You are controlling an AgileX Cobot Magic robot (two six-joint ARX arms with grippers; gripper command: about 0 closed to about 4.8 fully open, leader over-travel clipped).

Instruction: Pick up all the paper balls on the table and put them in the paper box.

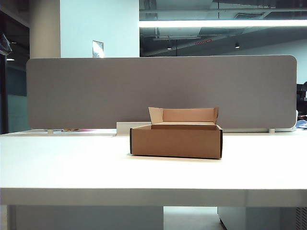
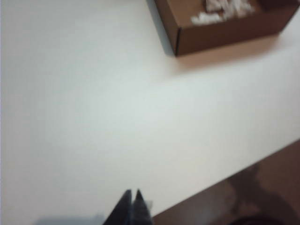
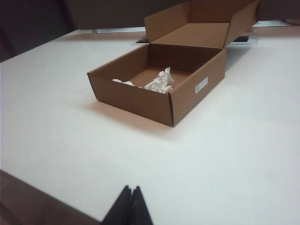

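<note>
Paper balls (image 3: 159, 82) sat inside the paper box (image 3: 154, 101), white wads against the brown floor, centre of the right wrist frame. Over on the left, the left gripper (image 2: 132, 205) hung at the bottom edge of its own frame with fingertips pressed together and nothing between them, above bare table (image 2: 117, 117) and near its front edge. The box corner showed at that frame's upper right, with white crumples inside, though blur made it hard to count them, and they were probably both wads. Nothing white lay on the table in any view, so the job looked finished; the sound move from there was to pull both arms clear without clipping the box walls or the raised flap.

Moving right, the right gripper (image 3: 130, 206) was likewise closed and empty, low centre, well back from the box.

From the exterior camera the box (image 1: 175, 140) stood mid-table, its front wall hiding the contents entirely, and neither arm appeared. The smaller wad was half hidden behind the near wall.
</note>
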